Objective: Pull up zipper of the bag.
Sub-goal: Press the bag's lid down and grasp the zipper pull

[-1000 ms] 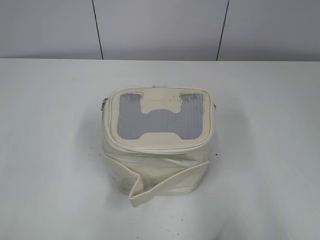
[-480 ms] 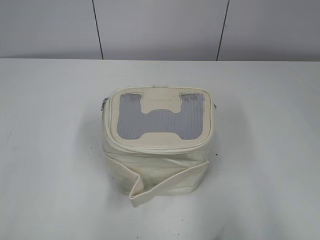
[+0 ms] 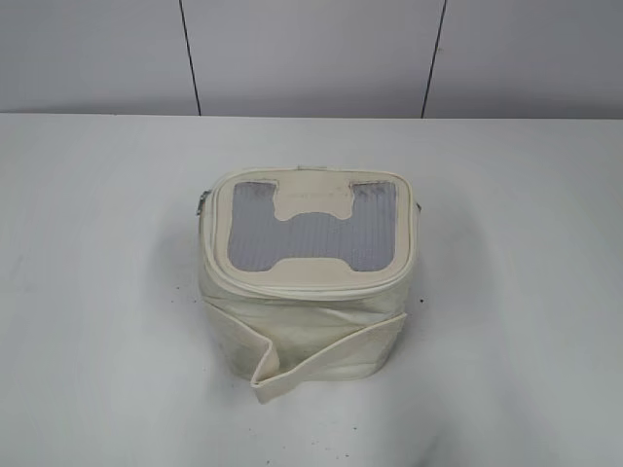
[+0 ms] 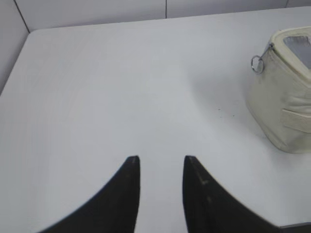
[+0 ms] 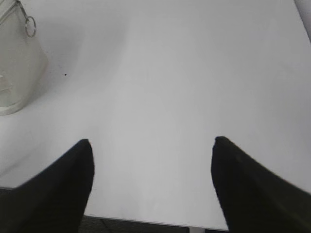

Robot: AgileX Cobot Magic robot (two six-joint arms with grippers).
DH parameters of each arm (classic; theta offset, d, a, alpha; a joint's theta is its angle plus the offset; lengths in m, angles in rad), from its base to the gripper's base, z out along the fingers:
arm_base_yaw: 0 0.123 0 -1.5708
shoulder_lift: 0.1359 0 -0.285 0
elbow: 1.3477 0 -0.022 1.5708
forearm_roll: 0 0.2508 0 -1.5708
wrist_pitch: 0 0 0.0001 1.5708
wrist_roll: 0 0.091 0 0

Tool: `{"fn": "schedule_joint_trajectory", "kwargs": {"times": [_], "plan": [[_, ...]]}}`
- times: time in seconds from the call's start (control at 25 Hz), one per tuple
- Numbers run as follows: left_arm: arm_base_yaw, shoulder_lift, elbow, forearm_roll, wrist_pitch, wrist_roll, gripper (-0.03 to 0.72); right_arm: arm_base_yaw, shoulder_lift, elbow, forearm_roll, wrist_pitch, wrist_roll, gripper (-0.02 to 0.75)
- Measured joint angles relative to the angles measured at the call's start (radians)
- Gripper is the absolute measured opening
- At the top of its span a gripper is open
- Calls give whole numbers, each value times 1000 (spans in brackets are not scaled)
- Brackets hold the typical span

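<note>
White table (image 3: 107,292): wide and bare around the load. Bag (image 3: 307,277) stands upright near mid-table, mesh window facing up, loose strap (image 3: 326,355) sagging across its front. Left gripper (image 4: 161,159) hangs over the table well left of the bag, fingers slightly parted, empty. Right gripper (image 5: 151,141) well right of it, fingers spread wide, empty. Zipper (image 3: 302,289) rims the lid; ring pulls (image 4: 256,63) hang at both upper side corners.

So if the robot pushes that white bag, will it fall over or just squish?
Probably squish a bit: the bag has wrinkled, soft-looking sides. It seems unlikely to tip, since it sits squat and wide on the table. The loose strap sags away from the body, so it would likely flop about.
</note>
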Motion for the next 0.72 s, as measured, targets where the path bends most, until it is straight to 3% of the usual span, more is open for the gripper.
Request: {"fn": "schedule_joint_trajectory", "kwargs": {"times": [0.24, 0.44, 0.72], "plan": [[-1, 109, 0, -103, -3, 0, 239, 5, 200, -22, 156, -148, -62, 587], [-1, 262, 0, -185, -20, 0, 241, 78, 389, -36, 349, -369, -227, 587], [-1, 497, -19, -392, -183, 170, 268, 211, 770, -185, 365, -423, -395, 587]]}}
